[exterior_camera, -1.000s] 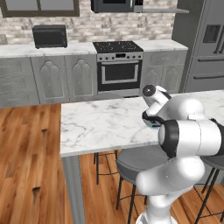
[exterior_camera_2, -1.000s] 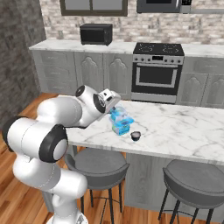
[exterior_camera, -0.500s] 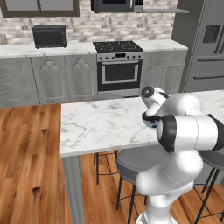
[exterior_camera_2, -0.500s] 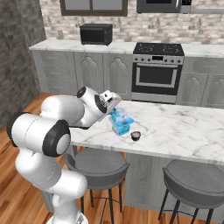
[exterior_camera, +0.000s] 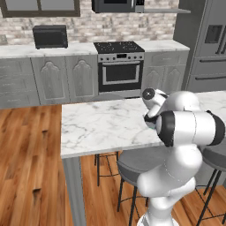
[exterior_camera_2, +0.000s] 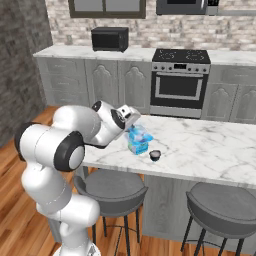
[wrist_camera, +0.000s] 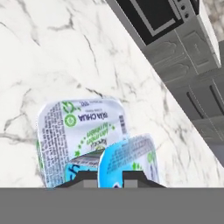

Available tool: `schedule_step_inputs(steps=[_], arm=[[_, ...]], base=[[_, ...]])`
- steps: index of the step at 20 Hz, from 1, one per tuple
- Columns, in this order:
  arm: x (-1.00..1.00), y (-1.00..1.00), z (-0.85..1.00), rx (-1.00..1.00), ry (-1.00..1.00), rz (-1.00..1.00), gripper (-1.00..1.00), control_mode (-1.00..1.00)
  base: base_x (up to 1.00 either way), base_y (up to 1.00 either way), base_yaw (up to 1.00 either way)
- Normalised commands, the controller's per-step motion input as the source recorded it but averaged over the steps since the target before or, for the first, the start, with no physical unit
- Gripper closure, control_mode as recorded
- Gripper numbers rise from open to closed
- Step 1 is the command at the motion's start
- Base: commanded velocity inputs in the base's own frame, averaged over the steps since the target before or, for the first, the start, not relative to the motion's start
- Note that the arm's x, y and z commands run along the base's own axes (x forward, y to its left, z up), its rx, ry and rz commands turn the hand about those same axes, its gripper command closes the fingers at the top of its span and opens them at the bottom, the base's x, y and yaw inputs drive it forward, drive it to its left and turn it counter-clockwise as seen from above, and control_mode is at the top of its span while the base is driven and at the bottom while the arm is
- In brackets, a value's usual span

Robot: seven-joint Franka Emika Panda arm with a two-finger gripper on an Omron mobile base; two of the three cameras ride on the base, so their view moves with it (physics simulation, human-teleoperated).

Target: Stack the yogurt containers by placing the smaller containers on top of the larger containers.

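Closest in the hand view, gripper clamped on the smaller light-blue tub, fingertips pressed to either side of it. Held right over the larger green-labelled tub, overlapping its lid; touching or just above, cannot tell. Underneath, white marble island counter, larger tub standing on it about midway across. In the right base view, gripper above the tubs, small dark cup just beside them on the counter. Below the counter edge, grey round stools. Farther off, steel oven in grey cabinets, black microwave on the back worktop.
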Motion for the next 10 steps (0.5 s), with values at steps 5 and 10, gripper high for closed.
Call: schedule_step_inputs(steps=[5, 10], arm=[[0.15, -0.03, -0.15, 0.0, 0.0, 0.0, 1.0, -1.0], [0.18, -0.01, -0.16, 0.0, 0.0, 0.0, 1.0, -1.0]], base=[[0.0, 0.0, 0.0], [0.0, 0.0, 0.0]])
